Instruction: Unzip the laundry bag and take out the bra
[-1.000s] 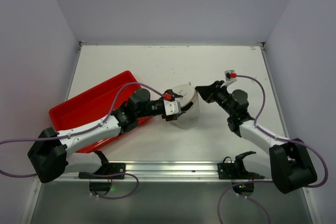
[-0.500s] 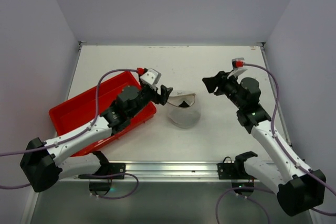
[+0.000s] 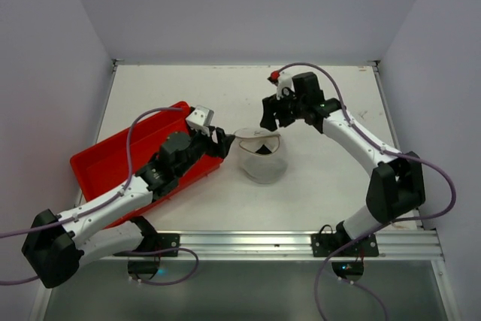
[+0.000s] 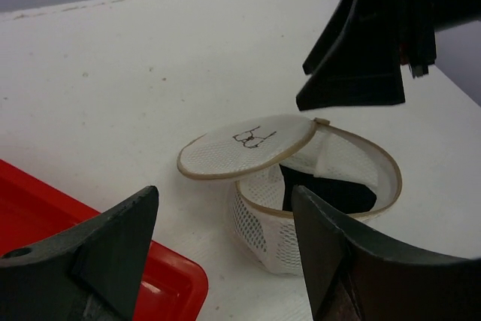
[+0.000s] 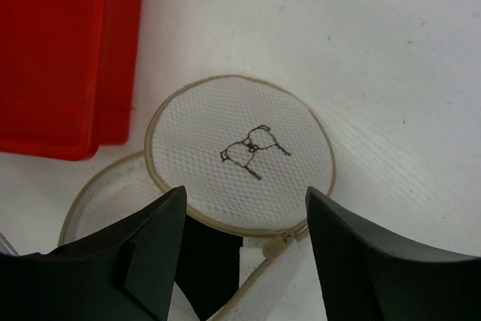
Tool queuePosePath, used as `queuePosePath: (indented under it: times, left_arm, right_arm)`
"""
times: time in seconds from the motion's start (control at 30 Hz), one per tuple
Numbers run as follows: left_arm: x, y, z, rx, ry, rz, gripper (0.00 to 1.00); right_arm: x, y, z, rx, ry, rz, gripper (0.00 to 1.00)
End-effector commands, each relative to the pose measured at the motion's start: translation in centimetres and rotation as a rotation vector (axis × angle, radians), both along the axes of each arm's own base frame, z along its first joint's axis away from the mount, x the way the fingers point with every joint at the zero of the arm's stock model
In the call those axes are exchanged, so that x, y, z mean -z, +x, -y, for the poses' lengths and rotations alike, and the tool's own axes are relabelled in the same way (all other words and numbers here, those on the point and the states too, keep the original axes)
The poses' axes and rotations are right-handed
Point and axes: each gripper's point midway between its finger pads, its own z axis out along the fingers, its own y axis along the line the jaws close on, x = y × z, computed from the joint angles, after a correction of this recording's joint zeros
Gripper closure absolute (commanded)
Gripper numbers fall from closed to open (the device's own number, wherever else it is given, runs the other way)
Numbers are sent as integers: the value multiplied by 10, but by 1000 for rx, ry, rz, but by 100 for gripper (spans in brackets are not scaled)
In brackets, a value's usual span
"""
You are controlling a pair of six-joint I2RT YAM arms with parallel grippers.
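**Laundry bag sitting unzipped at mid-desk, both tools spread**

Laundry bag [image 3: 263,165] is sitting upright near the middle of the desk [image 3: 323,186], just right of the red tray [image 3: 113,157], which is lying along the left edge. Its zipper rim is gaping. The round flap lid [image 4: 248,144] is hanging from one side of the rim and tilting up over part of the mouth. A small bra outline is showing on the lid's mesh. The bra [image 4: 331,193] is lying inside the bag as a dark fold under the lifted lid. From the right wrist camera only a black patch is showing below the lid, probably the same garment.

The left tool [image 3: 223,143] is hovering just left of the bag, over the tray's right end. Its fingers [image 4: 120,246] are standing spread apart and gripping nothing. The right tool [image 3: 267,119] is hanging above the far side of the bag, pointing down at the lid. Its fingers [image 5: 150,253] are also spread wide and holding nothing, with the lid showing between them.
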Motion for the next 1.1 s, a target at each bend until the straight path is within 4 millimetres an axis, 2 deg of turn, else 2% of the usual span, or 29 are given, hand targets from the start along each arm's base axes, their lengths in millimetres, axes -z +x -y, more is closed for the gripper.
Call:
queuePosePath:
  times: [0.0, 0.1, 0.13, 0.17, 0.23, 0.27, 0.33, 0.4, 0.5, 0.63, 0.77, 0.87, 0.9, 0.93, 1.03, 1.07]
  left_arm:
    - [-18, 9, -19, -103, -78, 46, 25]
    - [-21, 8, -24, -126, -85, 55, 25]
    - [-22, 9, -29, -149, -84, 56, 25]
    - [-25, 9, -32, -163, -90, 64, 25]
    - [-33, 7, -44, -207, -113, 93, 25]
    - [-31, 4, -49, -218, -120, 98, 25]
    - [-44, 0, -58, -239, -167, 142, 25]
    - [-47, -3, -66, -264, -181, 159, 25]
    - [-50, -5, -72, -284, -186, 168, 25]
    - [-50, -5, -71, -275, -183, 171, 25]
    - [-46, -4, -71, -279, -167, 161, 25]
    - [-47, -4, -72, -282, -169, 165, 25]
    - [-47, -4, -71, -279, -172, 167, 25]
    - [-47, -4, -71, -278, -171, 168, 25]
    - [-46, -4, -70, -276, -168, 166, 25]
    - [-46, -4, -70, -273, -170, 166, 26]
  right_arm:
    - [-2, -21, -23, -188, -115, 48, 33]
    - [8, -24, -32, -247, -163, 71, 28]
    - [6, -22, -35, -257, -156, 97, 25]
    - [15, -28, -36, -284, -164, 101, 25]
    - [11, -28, -40, -314, -170, 166, 22]
    - [19, -33, -42, -322, -199, 173, 21]
    - [25, -31, -41, -324, -254, 197, 20]
    - [31, -29, -40, -310, -312, 206, 20]
    - [35, -25, -41, -309, -350, 222, 20]
    - [32, -21, -49, -321, -372, 259, 21]
    - [49, -17, -54, -340, -432, 231, 25]
    - [50, -13, -56, -328, -432, 237, 33]
    - [49, -12, -56, -318, -429, 247, 39]
    - [47, -9, -57, -299, -417, 261, 55]
    - [31, -6, -58, -247, -366, 322, 74]
    - [24, -4, -56, -222, -358, 346, 76]
